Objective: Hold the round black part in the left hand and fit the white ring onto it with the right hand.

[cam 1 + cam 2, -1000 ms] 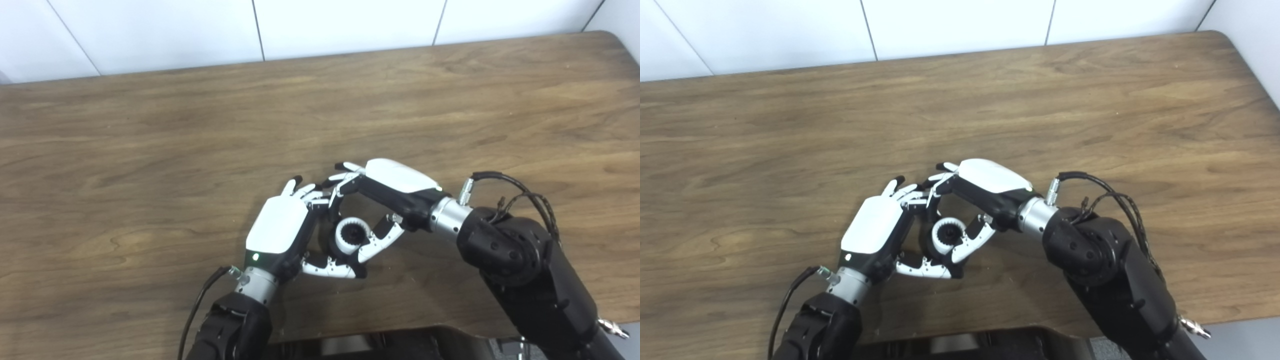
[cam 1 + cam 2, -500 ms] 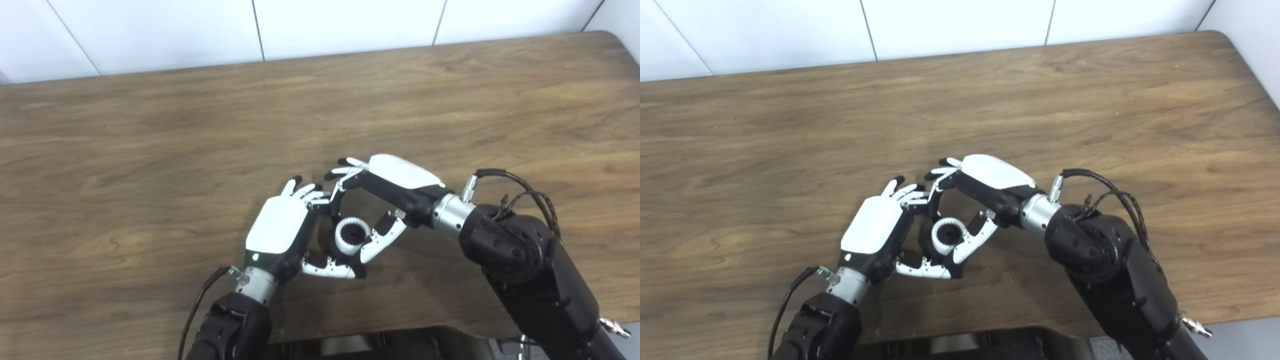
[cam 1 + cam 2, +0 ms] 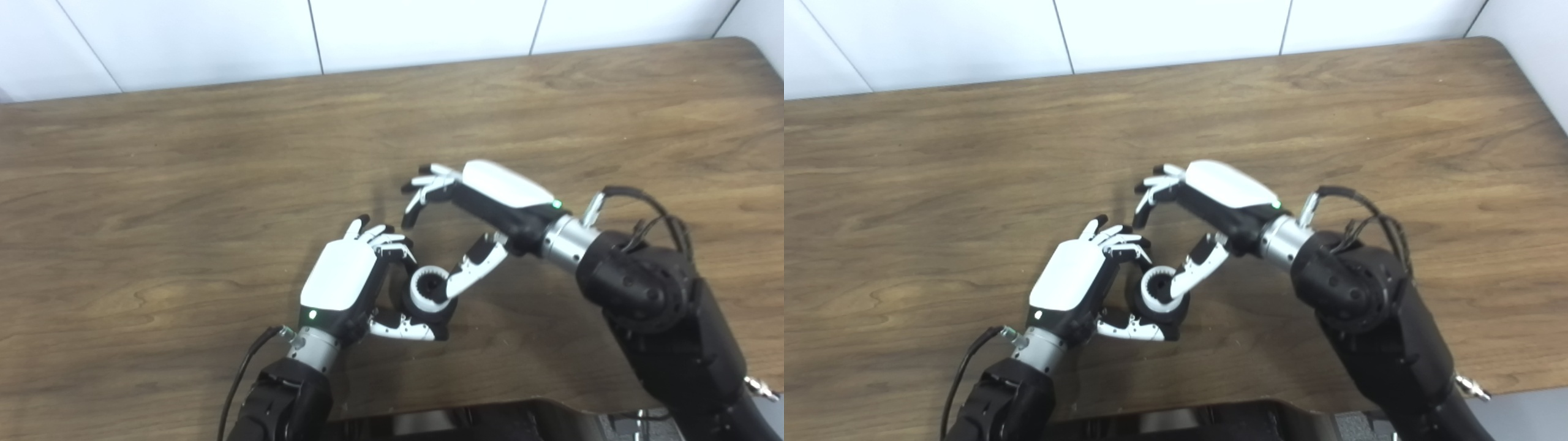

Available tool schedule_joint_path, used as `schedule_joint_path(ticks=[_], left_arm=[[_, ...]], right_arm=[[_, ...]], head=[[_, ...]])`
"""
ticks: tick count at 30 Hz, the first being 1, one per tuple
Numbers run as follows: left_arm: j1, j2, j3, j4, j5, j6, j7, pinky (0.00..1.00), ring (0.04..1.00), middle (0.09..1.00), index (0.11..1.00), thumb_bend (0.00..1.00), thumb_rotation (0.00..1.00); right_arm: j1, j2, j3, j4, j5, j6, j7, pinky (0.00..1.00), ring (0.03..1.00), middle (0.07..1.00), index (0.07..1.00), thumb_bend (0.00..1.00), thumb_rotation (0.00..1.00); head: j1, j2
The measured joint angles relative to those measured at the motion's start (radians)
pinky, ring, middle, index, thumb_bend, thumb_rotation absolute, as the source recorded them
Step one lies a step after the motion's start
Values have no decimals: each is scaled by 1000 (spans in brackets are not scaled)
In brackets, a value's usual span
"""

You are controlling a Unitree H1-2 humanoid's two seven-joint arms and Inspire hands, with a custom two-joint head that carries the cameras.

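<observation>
Nearest the bench's front edge, left hand clamping around the round black part, thumb curling beneath it, holding it just above the bench. White ring sitting on top of that part, toothed bore facing up (seemingly seated, though how fully is hard to tell). Pulling back and up since a second ago, right hand: fingers spreading apart and lifting clear toward the far side, gripping nothing, only the thumb reaching down to touch the ring's rim. Reading as release after fitting, with perhaps a last press from the thumb remaining. Beyond the two hands, wide bare wood stretching to the far edge and the white wall, leaving plenty of room for the right arm's retreat rightward or away. Less room on the near side, the assembly hanging close to the front edge, so dropping it there risking a roll off the bench.
</observation>
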Motion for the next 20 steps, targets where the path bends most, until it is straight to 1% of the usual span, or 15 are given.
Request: schedule_joint_path(ticks=[3,6,8,11,16,20], left_arm=[[0,1,0,0,0,0,0,1000,883,768,484,521,50],[0,2,2,0,-1,-2,0,1000,879,767,485,520,50],[0,3,4,0,-2,-5,0,1000,879,767,484,520,51],[-1,5,7,2,-4,-9,2,1000,879,766,484,521,51],[0,8,15,3,-7,-23,2,1000,878,768,489,522,58],[-1,9,21,3,-5,-24,-7,1000,884,774,493,523,70]], right_arm=[[-17,2,-43,-19,-2,2,43,890,979,897,666,1000,257],[-28,11,-103,-41,-4,2,99,893,985,905,673,1000,261],[-32,21,-145,-65,-7,3,145,887,991,913,681,1000,270],[-47,29,-190,-77,-5,3,185,843,984,908,682,1000,288],[-55,32,-231,-84,-12,3,210,822,965,898,676,1000,317],[-55,36,-241,-89,-22,2,214,818,960,893,670,1000,323]], head=[[0,0],[0,-2],[-2,-3],[0,-3],[2,-5],[5,-3]])
